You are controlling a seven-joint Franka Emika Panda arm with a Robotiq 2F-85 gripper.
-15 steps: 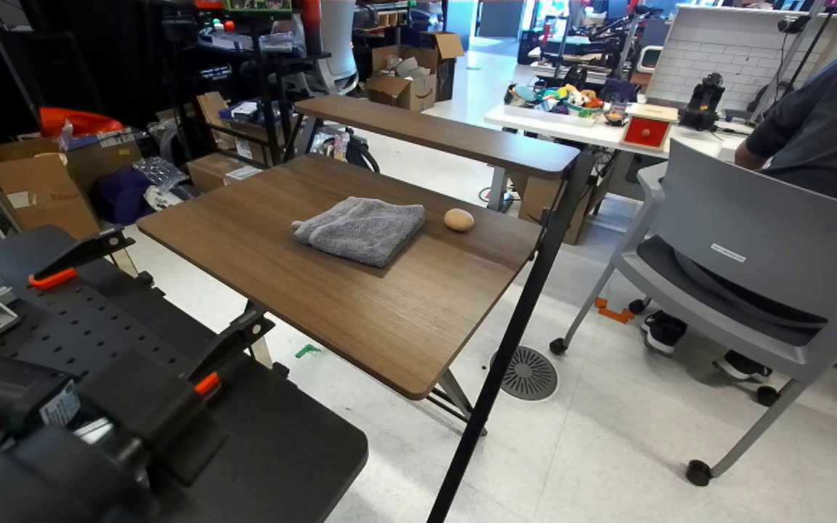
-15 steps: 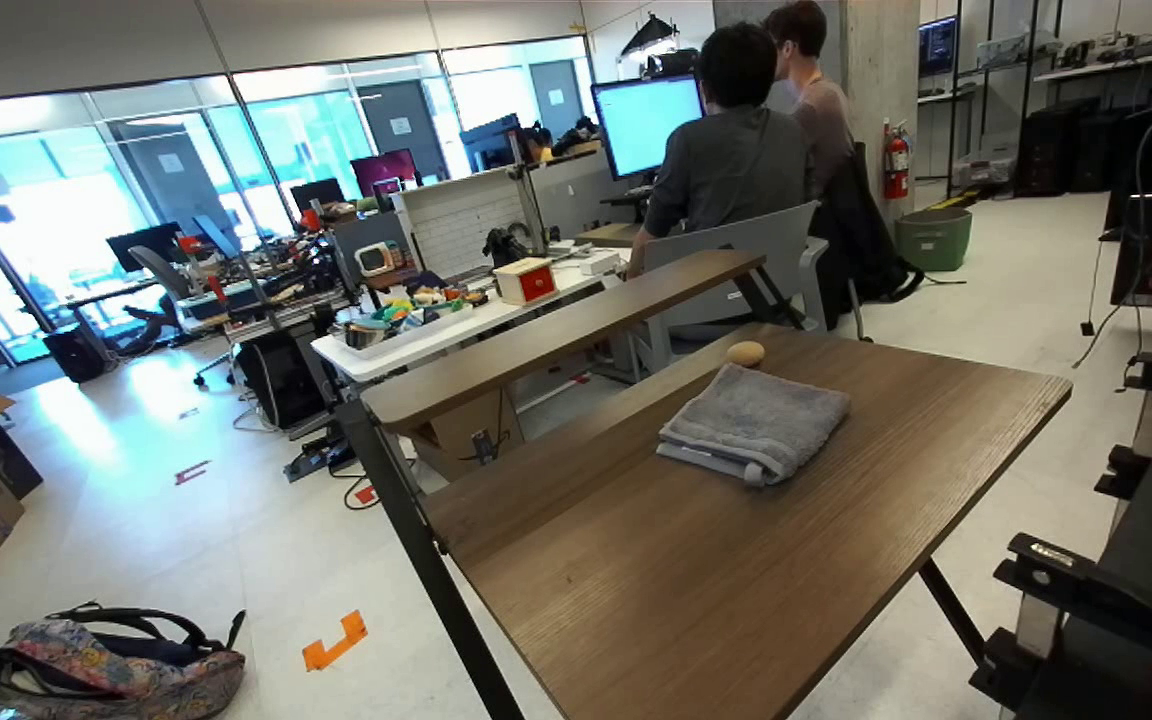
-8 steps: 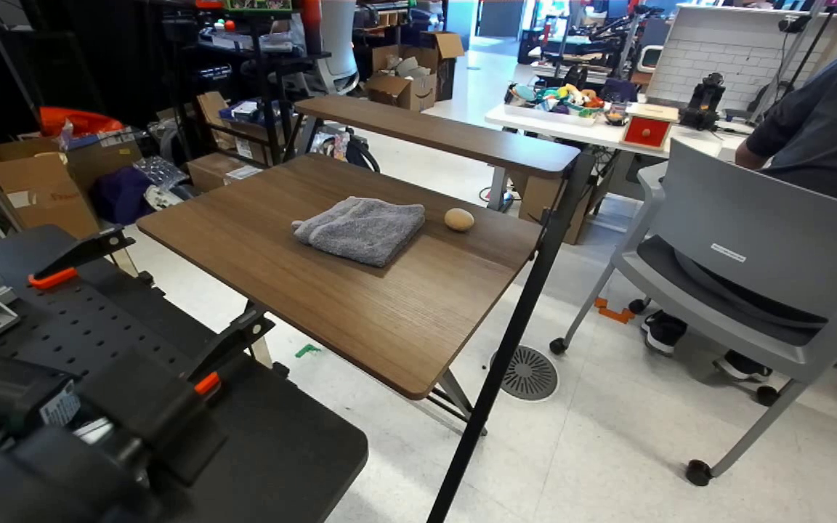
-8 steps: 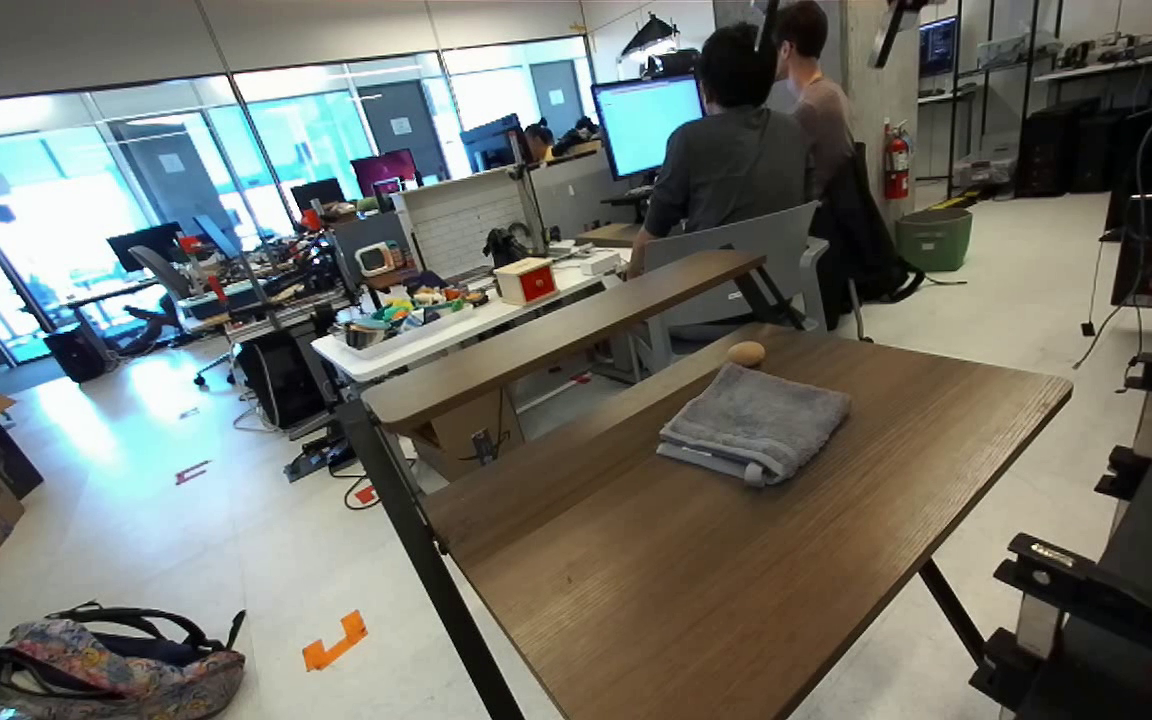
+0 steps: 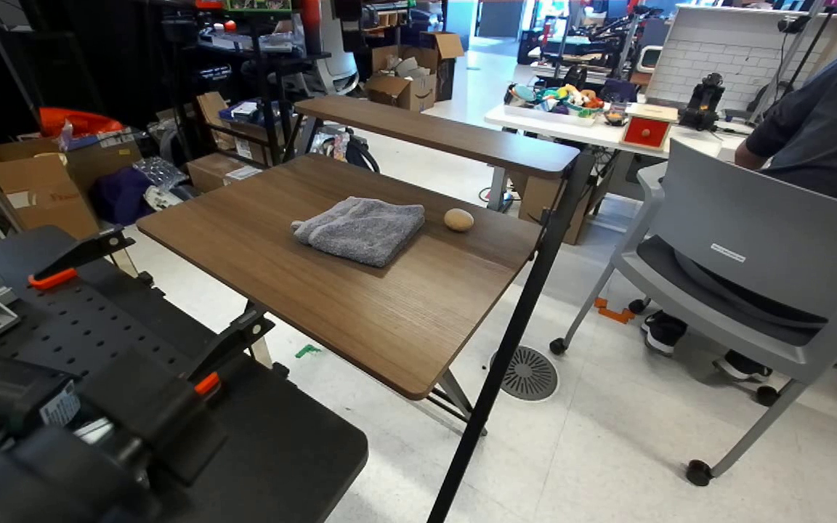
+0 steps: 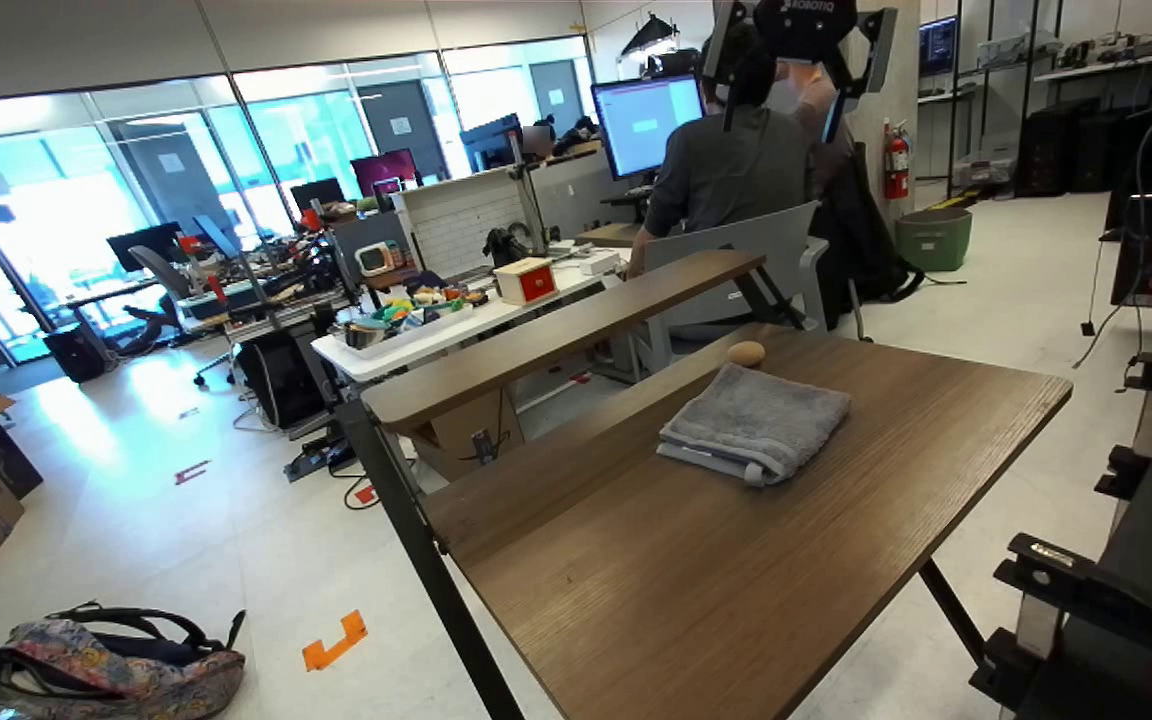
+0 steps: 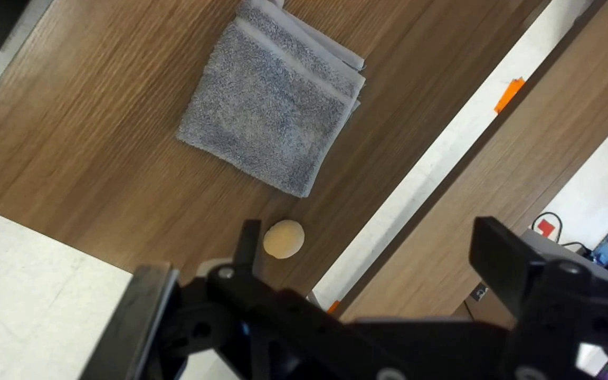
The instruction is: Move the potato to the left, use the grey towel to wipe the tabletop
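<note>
In an exterior view, the potato (image 5: 458, 220) is resting on the tabletop (image 5: 397, 309), near but not touching the grey towel (image 5: 362, 231) (lying folded). In an exterior view, the gripper (image 6: 779, 125) is hanging high, jaws spread wide. In the wrist view, it is holding nothing; potato-moving and wiping are, in my judgement, both awaiting a start.

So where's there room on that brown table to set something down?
Most room: the tabletop between the grey towel and the end away from the potato. Also bare: the stretch from the towel to the long edge opposite the narrow shelf. Crowded: by the potato, near the shelf side, where only a slim gap parts it from the towel.
</note>
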